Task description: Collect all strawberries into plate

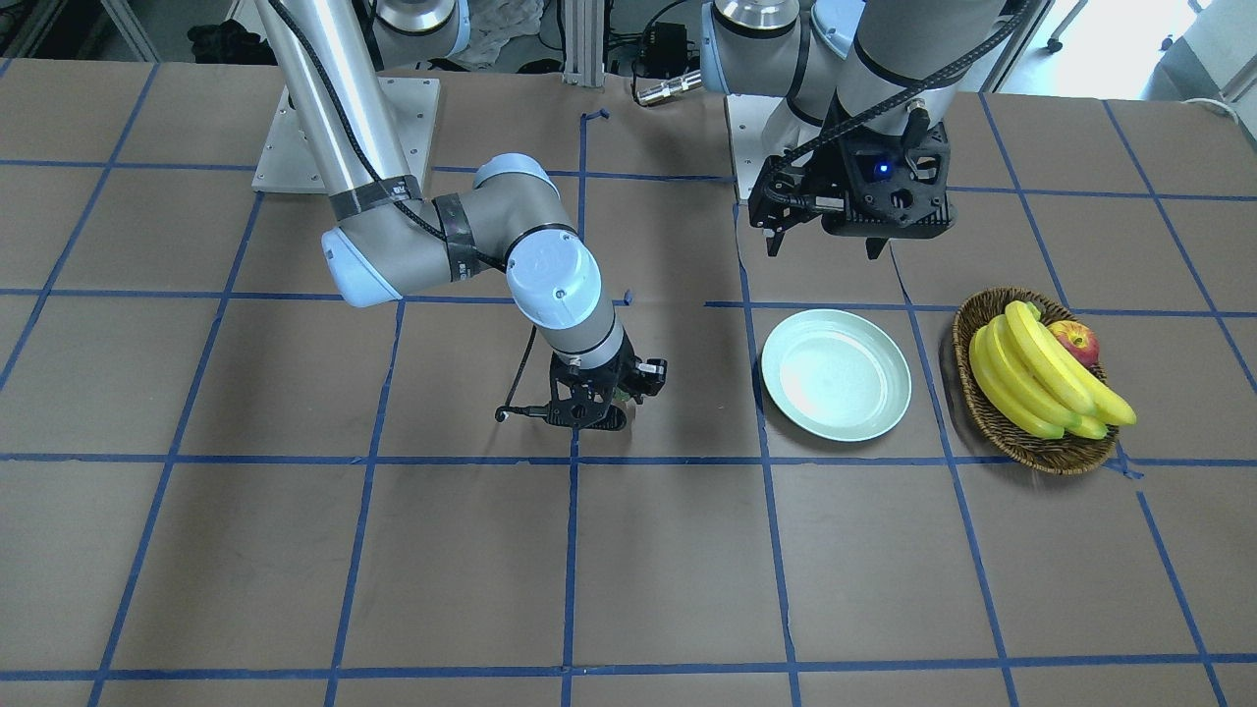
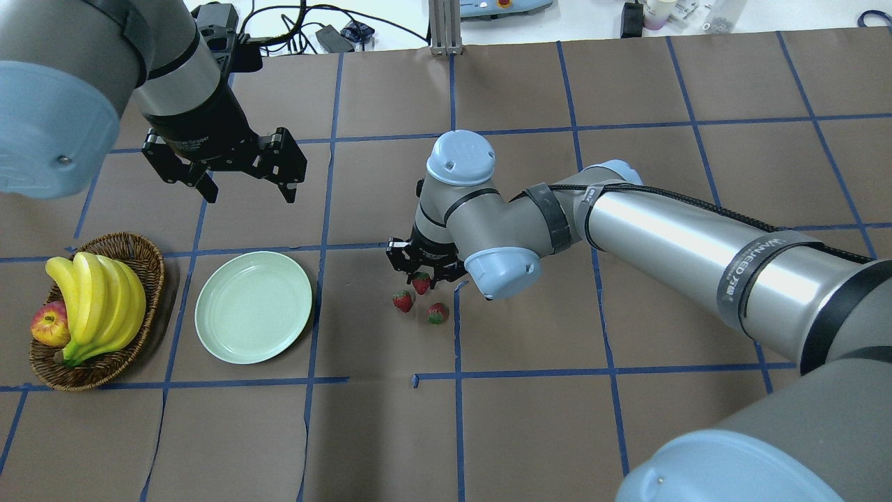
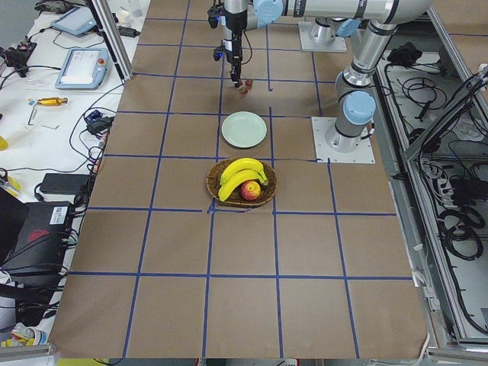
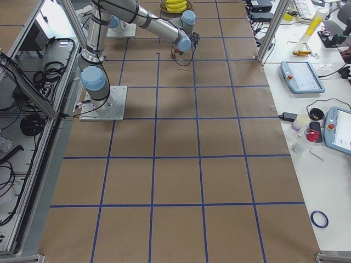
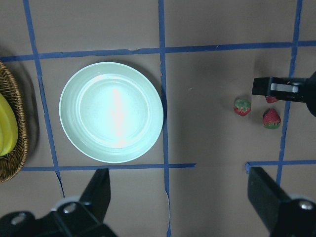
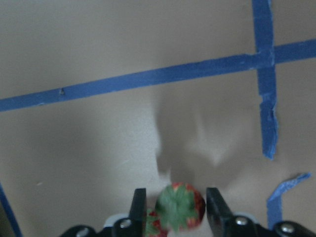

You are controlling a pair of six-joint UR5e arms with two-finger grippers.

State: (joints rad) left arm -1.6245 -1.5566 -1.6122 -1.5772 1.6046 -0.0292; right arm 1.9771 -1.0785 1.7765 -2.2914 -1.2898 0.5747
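Three strawberries lie close together near the table's middle. My right gripper (image 2: 421, 273) is low over them, opening around one strawberry (image 6: 180, 207), whose green cap shows between the fingers (image 6: 215, 207). That berry (image 2: 421, 282) is beside two loose strawberries (image 2: 403, 301) (image 2: 437, 313), which also show in the left wrist view (image 5: 242, 106) (image 5: 271, 119). The pale green plate (image 2: 254, 307) is empty, a short way to the left of the berries. My left gripper (image 2: 244, 181) hangs open above the table, beyond the plate (image 5: 111, 112).
A wicker basket (image 2: 150, 254) holding bananas (image 2: 97, 300) and an apple (image 2: 49, 324) stands left of the plate. Blue tape lines grid the brown table. Cables and equipment lie past the far table edge.
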